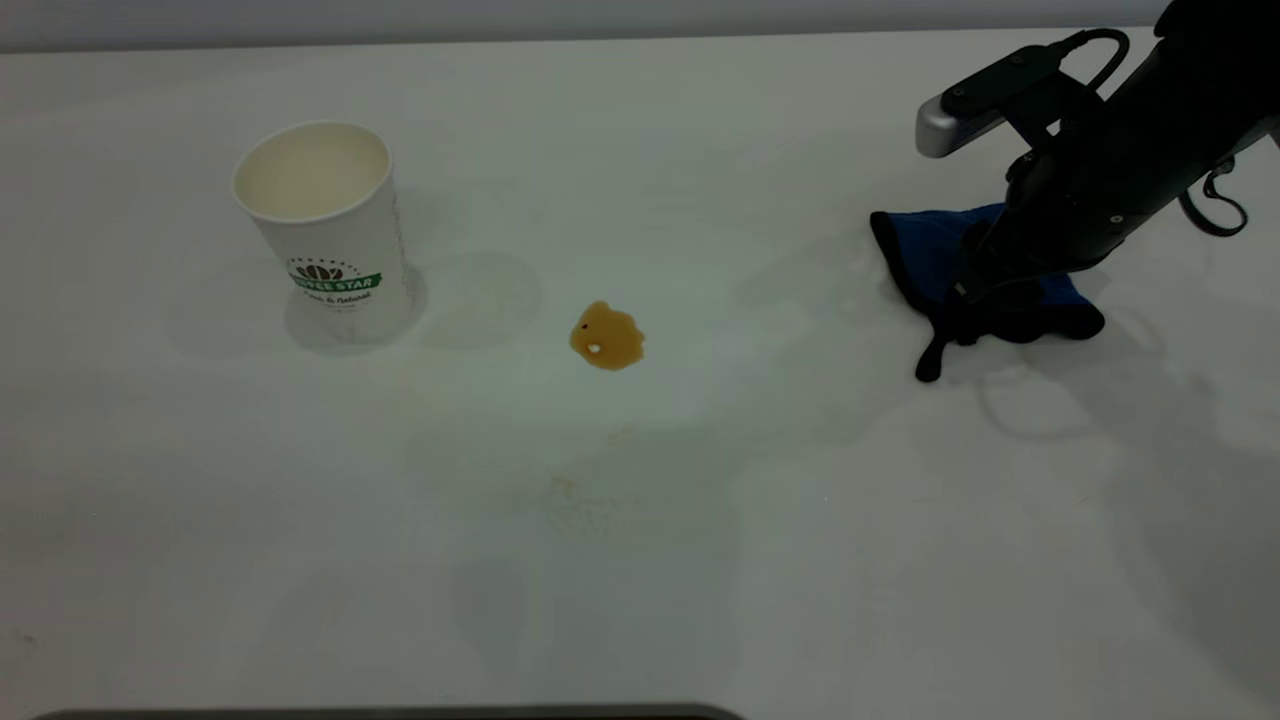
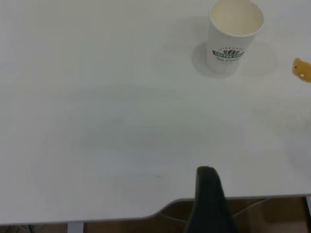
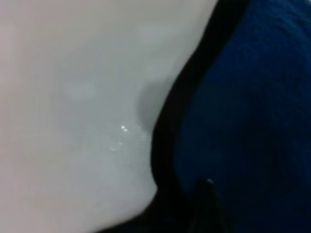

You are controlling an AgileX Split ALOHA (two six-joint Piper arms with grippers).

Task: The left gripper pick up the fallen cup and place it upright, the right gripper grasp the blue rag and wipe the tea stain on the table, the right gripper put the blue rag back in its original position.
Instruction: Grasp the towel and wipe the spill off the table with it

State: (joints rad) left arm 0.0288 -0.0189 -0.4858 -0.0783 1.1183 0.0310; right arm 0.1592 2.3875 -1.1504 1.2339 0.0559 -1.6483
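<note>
— Fingers of your right gripper (image 1: 985,285): apart or together?
— You cannot tell; they press into the blue rag (image 1: 935,255). Your cup (image 1: 325,230) stands upright, tea stain (image 1: 606,336) between them on the table (image 1: 700,560).

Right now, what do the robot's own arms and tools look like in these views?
The right arm is slim and matte black, with a silver-grey block on its side topped by a black plate, plus thin black cable loops above and beside it. Its tool is hidden among the arm and the blue rag. Of the left tool, only one dark rounded finger shows.
</note>
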